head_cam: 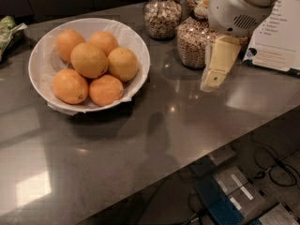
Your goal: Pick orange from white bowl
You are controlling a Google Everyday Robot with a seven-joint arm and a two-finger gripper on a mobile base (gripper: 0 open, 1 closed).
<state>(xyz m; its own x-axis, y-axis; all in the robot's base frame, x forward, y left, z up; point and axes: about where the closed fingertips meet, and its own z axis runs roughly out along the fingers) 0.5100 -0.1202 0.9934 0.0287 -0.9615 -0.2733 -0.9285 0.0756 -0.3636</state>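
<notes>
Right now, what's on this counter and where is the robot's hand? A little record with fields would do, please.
surface: grey counter
white bowl: paper-lined, resting on the counter
oranges: six, all in the bowl
gripper: above the counter, off to the side of the bowl, touching no orange
glass jars: filled with nuts, behind the bowl
printed sheet: beside the jars
progress: no orange picked yet

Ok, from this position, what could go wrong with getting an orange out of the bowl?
1. The end effector hangs close beside the glass jar of nuts; swinging toward the white bowl could clip it.
2. The oranges lie packed and touching, so closing on one may push neighbours over the shallow rim.
3. The paper liner could snag and lift with the fruit.
</notes>
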